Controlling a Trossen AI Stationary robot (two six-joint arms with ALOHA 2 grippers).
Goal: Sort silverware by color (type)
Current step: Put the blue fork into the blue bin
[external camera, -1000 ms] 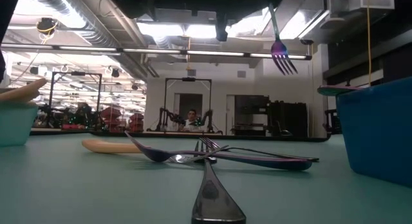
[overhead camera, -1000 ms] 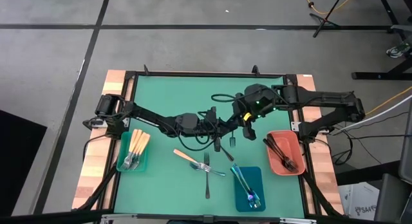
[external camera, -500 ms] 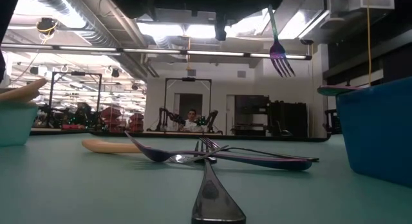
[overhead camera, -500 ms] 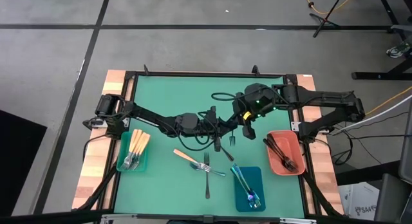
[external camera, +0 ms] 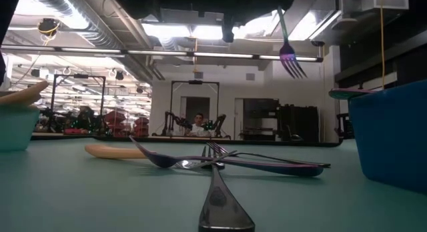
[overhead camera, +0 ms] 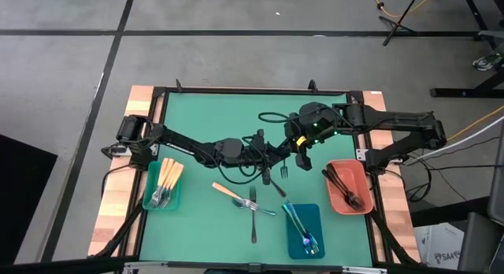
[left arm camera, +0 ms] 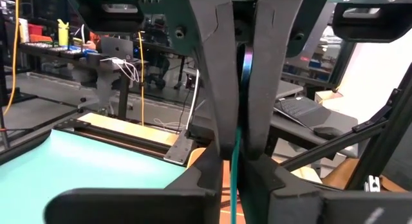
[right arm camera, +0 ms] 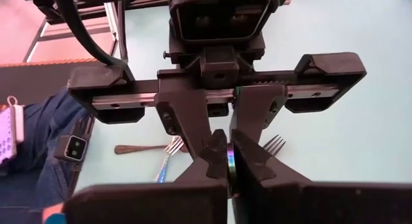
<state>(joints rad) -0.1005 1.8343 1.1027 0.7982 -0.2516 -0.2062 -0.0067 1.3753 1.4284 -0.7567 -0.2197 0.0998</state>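
Note:
An iridescent blue-teal fork (external camera: 289, 57) hangs tines down above the middle of the green mat, where both grippers meet. My right gripper (right arm camera: 230, 176) is shut on its handle. My left gripper (left arm camera: 235, 165) comes level from the table's left. Its fingers stand slightly open, one on either side of the same handle, just below the right's. On the mat toward the near edge lie a tan-handled utensil (overhead camera: 224, 190) and a silver fork crossed with an iridescent spoon. My right gripper pinches the fork's thin handle (left arm camera: 244, 69) between its two fingers (left arm camera: 222, 102), which lie across it. They come slanting down from the table's right side. The fork hangs upright below them, tines lowest, lifted clear of the mat.
A teal tray (overhead camera: 150, 201) with tan-handled pieces sits at the left. A blue tray (overhead camera: 315, 215) with iridescent pieces stands near the front. A salmon tray (overhead camera: 358, 173) with black pieces is at the right. A dark utensil (overhead camera: 277, 187) lies under the grippers.

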